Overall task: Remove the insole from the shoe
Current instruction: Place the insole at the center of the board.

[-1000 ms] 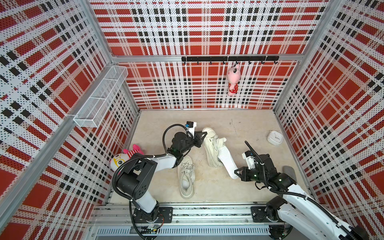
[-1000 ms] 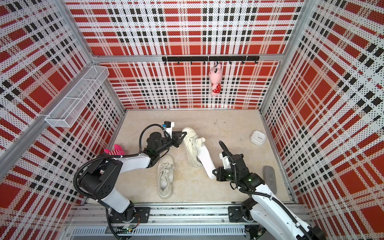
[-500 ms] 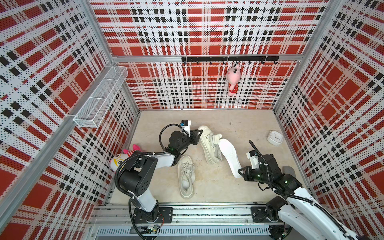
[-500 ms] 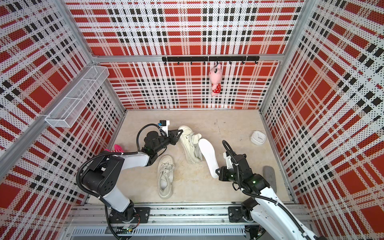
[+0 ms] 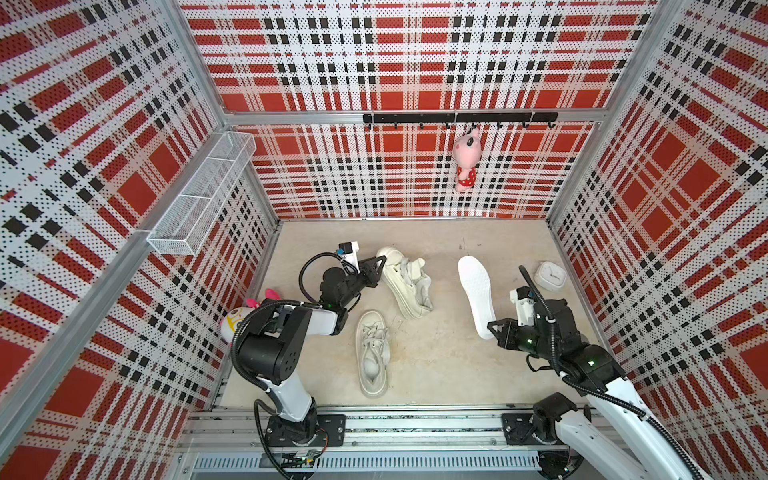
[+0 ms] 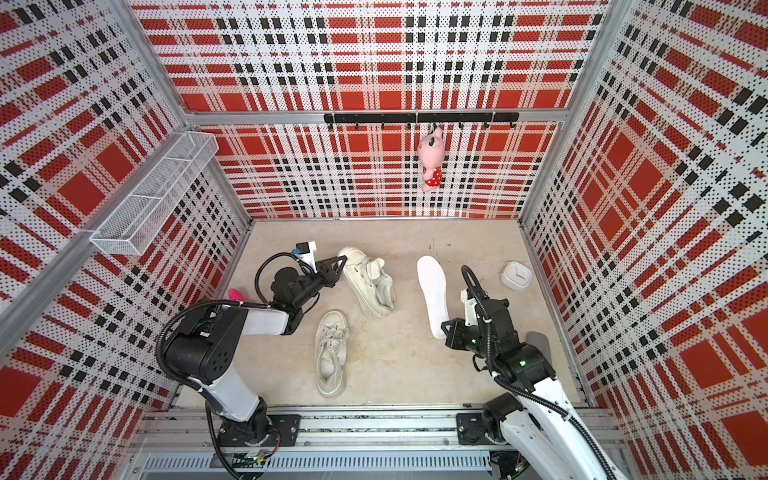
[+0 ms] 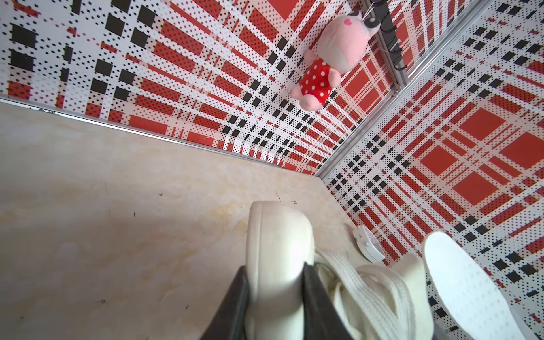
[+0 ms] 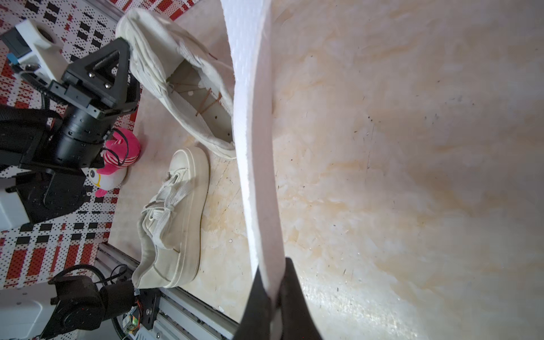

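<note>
Beige worktop [image 5: 428,374] was boxed by plaid walls [image 5: 124,124] on three sides; the insole was out of the shoe.
The left jaws clamped one end of the shoe [image 5: 405,282] at 12 o'clock. The right jaws were closed on an end of the white insole [image 5: 476,291] at 2 o'clock, well apart from the shoe. A second shoe [image 5: 372,353] lay at 7 o'clock. Bare worktop was open at 5 o'clock and along the back wall [image 5: 353,174].

White arms [image 5: 320,322] with black joints, looping cables, triangular black claws [image 5: 379,266].
</note>
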